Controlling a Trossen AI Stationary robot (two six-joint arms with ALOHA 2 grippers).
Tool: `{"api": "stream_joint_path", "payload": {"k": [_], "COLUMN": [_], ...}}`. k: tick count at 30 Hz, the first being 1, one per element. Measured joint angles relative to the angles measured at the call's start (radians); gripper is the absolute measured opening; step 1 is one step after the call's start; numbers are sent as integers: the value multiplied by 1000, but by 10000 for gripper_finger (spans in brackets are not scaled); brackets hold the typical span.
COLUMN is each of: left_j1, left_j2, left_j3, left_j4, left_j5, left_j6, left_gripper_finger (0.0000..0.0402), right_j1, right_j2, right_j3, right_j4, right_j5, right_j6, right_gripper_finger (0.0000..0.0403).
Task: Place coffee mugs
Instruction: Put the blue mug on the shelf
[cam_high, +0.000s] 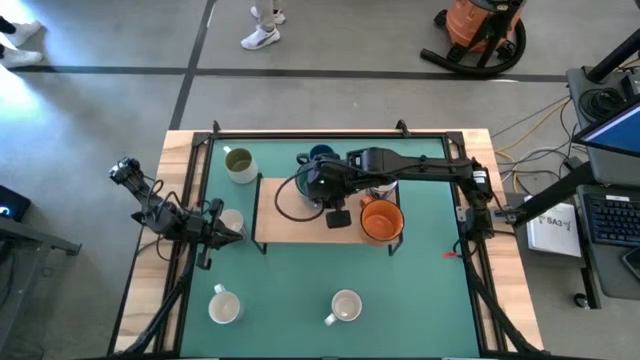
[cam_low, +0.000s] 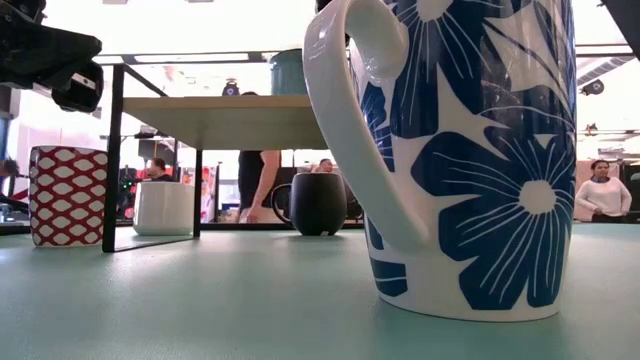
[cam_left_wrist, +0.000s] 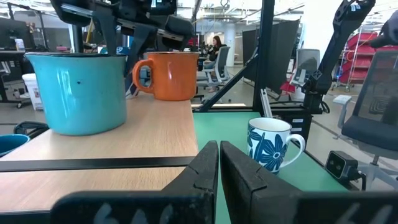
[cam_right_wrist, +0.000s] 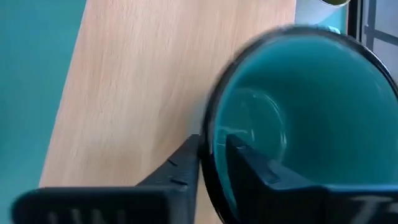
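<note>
R gripper (cam_right_wrist: 214, 163) over the wooden shelf (cam_high: 285, 225) at table centre: fingers clamp the rim of the teal mug (cam_right_wrist: 298, 118), 1 finger outside, 1 inside the wall. Mug sits on the shelf top, upright, mouth up. In the L wrist view the same teal mug (cam_left_wrist: 78, 90) stands on the wood w/ the orange mug (cam_left_wrist: 171, 74) just beside it, also on the shelf; R arm hangs above both.

L gripper (cam_left_wrist: 219, 180) at the table's L edge, level w/ the shelf end, jaws clenched on nothing, fingers pressed together.

Other mugs on the green mat (cam_high: 290, 290):
- olive green mug (cam_high: 239, 163), back L, near shelf corner.
- 2 white mugs at front: 1 L (cam_high: 224, 304), 1 centre (cam_high: 345, 306).
- blue-flower patterned mug (cam_low: 470, 150) close to the low cam, upright, handle to its L.
- red-and-white patterned mug (cam_low: 67, 195), white mug (cam_low: 163, 207) and dark mug (cam_low: 318, 203) seen around the shelf in the low view.

People visible in the room beyond.
</note>
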Motion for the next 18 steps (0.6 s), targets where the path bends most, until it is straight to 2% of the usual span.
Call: {"api": "stream_joint_path", "payload": {"k": [3, 6, 18], "left_j1": [0, 0, 0], "left_j2": [0, 0, 0], "left_j3": [0, 0, 0], "left_j4": [0, 0, 0], "left_j5": [0, 0, 0], "left_j6": [0, 0, 0], "left_gripper_finger": [0, 0, 0], "right_j1": [0, 0, 0], "right_j2": [0, -2, -9], "right_j3": [0, 9, 67], "right_j4": [-12, -36, -201], "right_j5": [0, -2, -11], "right_j6": [7, 2, -38], "right_gripper_finger": [28, 17, 41]}}
